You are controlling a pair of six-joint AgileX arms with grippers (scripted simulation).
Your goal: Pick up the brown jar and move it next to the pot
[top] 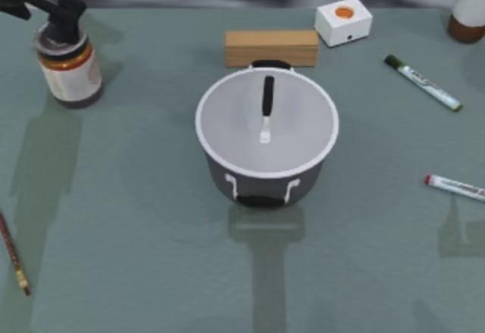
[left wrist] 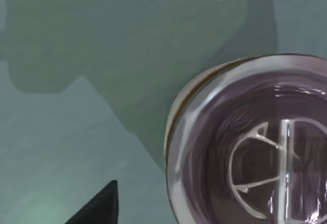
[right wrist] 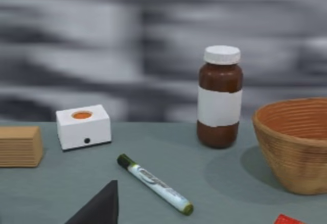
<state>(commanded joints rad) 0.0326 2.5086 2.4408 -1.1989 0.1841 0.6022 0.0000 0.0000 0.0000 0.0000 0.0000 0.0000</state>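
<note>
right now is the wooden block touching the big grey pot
Cannot tell. In the top view the tan wooden block sits just behind the large dark grey pot, whose black rear handle overlaps the block's front edge from above, so no gap or contact shows plainly.

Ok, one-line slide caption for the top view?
Left hand over the brown jar at far left; pot centre.

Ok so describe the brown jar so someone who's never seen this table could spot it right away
Start at the big grey pot in the middle of the table, then look to the table's far left corner. The brown jar stands there under the left gripper: small, glassy-rimmed, orange-brown contents, white label. The taller brown bottle at the far right has a white cap.
</note>
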